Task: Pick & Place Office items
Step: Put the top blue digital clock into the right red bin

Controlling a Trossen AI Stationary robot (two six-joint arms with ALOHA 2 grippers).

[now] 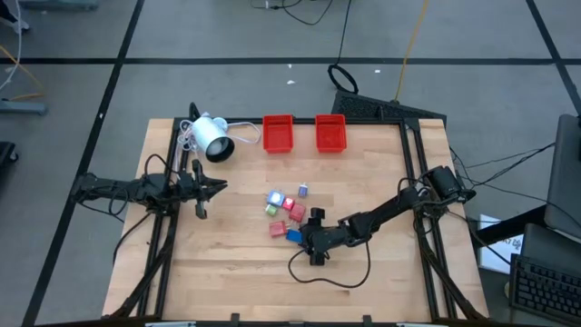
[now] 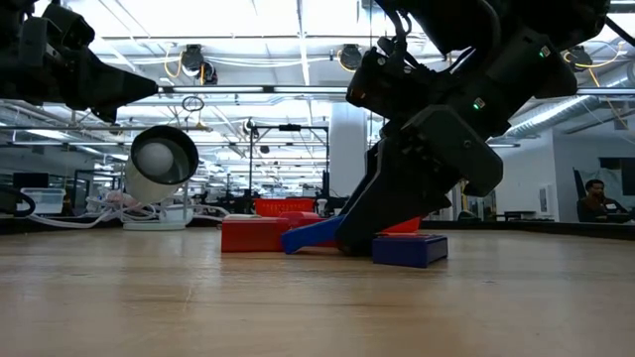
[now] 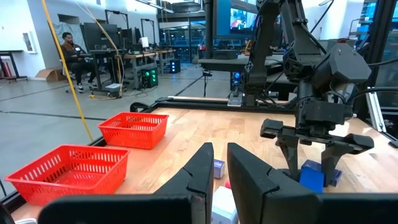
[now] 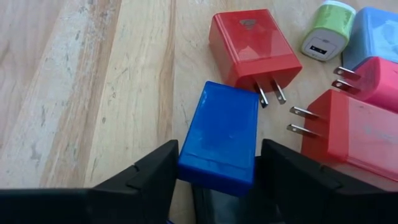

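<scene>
Office items, loose cluster at mid-bench, slightly right of centre: small blocky plug-in chargers with glossy plastic bodies, several showing two flat metal prongs.

- Blue charger (image 4: pixel 219 138): one, rectangular, tilted at the near right edge of the cluster, its near end between the fingers of the right claw (image 4: pixel 217 177). The fingers stand on either side of it, close against its long edges; a firm pinch cannot be confirmed.
- Red charger (image 4: pixel 250 48): squarish, prongs pointing toward the blue one and almost touching its corner. Two more red pieces (image 4: pixel 354 134) lie just right of it in the right wrist view, prongs out; three red in that view.
- Green-and-white piece (image 4: pixel 328 30): one, with a port in its end face.
- Pale blue piece (image 4: pixel 373 31): one, partly cut off.
- From above, the group (image 1: pixel 286 211) reads as about seven pieces; an exact count cannot be made.

Containers: two red mesh trays (image 1: pixel 278 133) (image 1: pixel 330 132), side by side at the far edge of the bench; both look to hold nothing.

Other: one white cylindrical lamp (image 1: pixel 212 138) with cable, far left.

Left claw (image 1: pixel 201 188): fingers slightly apart, holding nothing, over the left side of the bench, well apart from the cluster.
</scene>
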